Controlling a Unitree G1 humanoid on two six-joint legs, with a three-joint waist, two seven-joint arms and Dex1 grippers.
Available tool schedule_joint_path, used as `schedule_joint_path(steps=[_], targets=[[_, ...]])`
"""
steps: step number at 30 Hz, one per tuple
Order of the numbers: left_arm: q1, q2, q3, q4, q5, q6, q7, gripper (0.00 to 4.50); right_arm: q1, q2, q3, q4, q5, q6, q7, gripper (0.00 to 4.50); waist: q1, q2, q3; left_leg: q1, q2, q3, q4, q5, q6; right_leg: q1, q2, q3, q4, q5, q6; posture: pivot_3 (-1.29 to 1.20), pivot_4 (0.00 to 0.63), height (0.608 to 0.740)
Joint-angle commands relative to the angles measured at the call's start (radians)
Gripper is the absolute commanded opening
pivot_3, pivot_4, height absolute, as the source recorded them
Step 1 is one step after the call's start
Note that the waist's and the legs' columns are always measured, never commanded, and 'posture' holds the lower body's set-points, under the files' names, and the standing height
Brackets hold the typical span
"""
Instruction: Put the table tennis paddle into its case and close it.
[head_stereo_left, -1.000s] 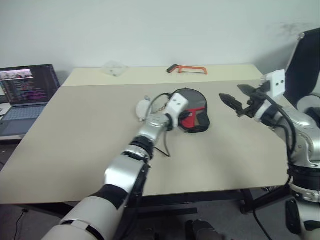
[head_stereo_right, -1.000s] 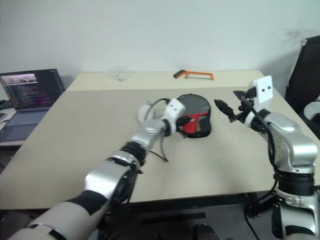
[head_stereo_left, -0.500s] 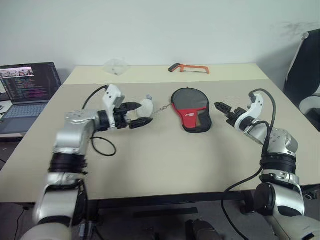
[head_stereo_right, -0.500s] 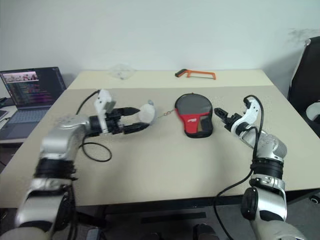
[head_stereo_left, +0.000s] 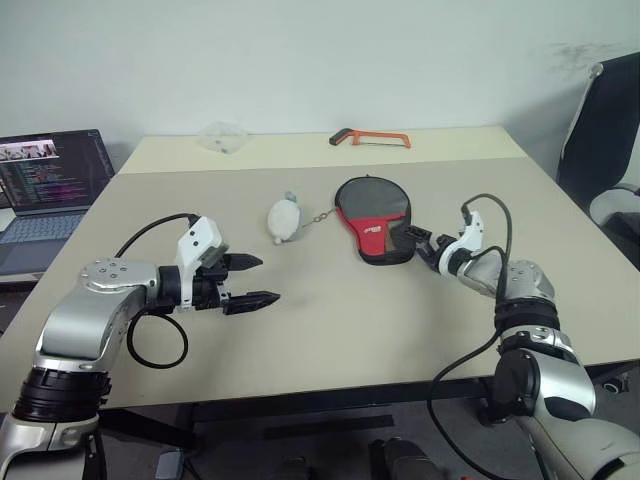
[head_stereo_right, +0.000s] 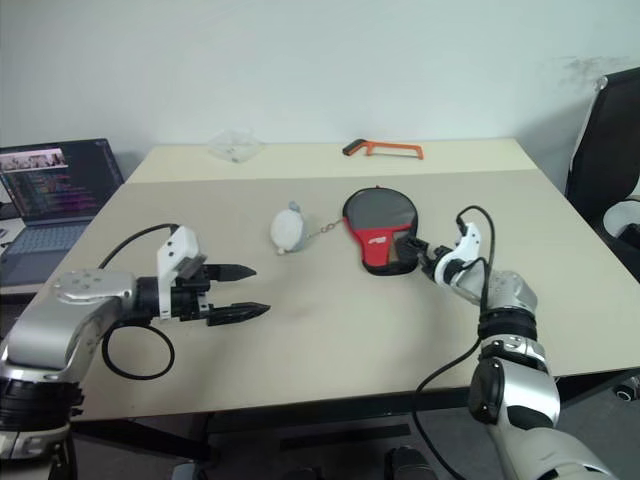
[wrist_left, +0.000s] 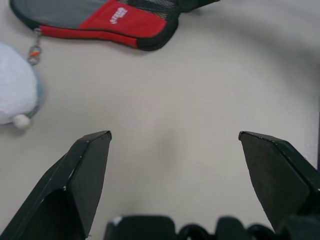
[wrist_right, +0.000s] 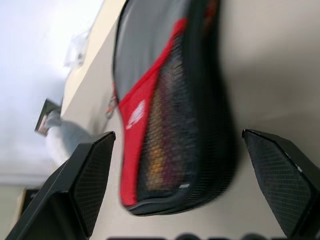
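Jaws apart on both arms: the left gripper (head_stereo_left: 248, 281) hangs empty over the near left part of the desk (head_stereo_left: 330, 320), while the right gripper (head_stereo_left: 427, 247) sits low at the handle end of the case (head_stereo_left: 375, 217), its fingers spread beside the mesh pocket without gripping it. The case lies flat near the desk's middle, black above and red below, light wood showing through the mesh. A laptop (head_stereo_left: 45, 195) stands open beyond the desk's left edge. A small greyish-white round plush toy rests just left of the case, linked to it by a short chain. An orange-handled tool (head_stereo_left: 370, 137) lies along the far edge.
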Motion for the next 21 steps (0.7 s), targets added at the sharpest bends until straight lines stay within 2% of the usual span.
schedule_joint_path(steps=[1, 13, 16, 21], targets=[[0.004, 0.024, 0.04, -0.053, -0.028, 0.01, 0.019, 4.45, -0.033, 0.017, 0.016, -0.006, 0.0, -0.009, 0.019, 4.5, -0.001, 0.0, 0.0, 0.0, 0.0, 0.0, 0.0, 0.0, 0.0, 0.0, 0.0, 0.0, 0.0, 0.0, 0.0, 0.0, 0.15, 0.74], [0.016, 0.033, 0.027, -0.066, -0.038, 0.0, 0.054, 4.45, -0.041, 0.046, 0.037, 0.007, 0.002, -0.015, 0.028, 4.5, -0.005, 0.0, 0.0, 0.0, 0.0, 0.0, 0.0, 0.0, 0.0, 0.0, 0.0, 0.0, -0.001, 0.0, 0.0, 0.0, 0.15, 0.74], [0.009, 0.03, 0.019, -0.059, -0.034, -0.006, 0.055, 4.5, -0.048, 0.052, 0.041, 0.03, -0.008, -0.031, 0.023, 3.95, -0.008, 0.0, 0.0, 0.0, 0.0, 0.0, 0.0, 0.0, 0.0, 0.0, 0.0, 0.0, -0.001, 0.0, 0.0, 0.0, 0.15, 0.74], [0.002, 0.026, 0.008, -0.05, -0.03, -0.017, 0.055, 4.5, -0.043, 0.063, 0.049, 0.055, -0.024, -0.043, 0.012, 2.13, -0.014, 0.0, 0.0, 0.0, 0.0, 0.0, 0.0, 0.0, 0.0, 0.0, 0.0, 0.0, -0.001, 0.0, 0.0, 0.0, 0.15, 0.74]])
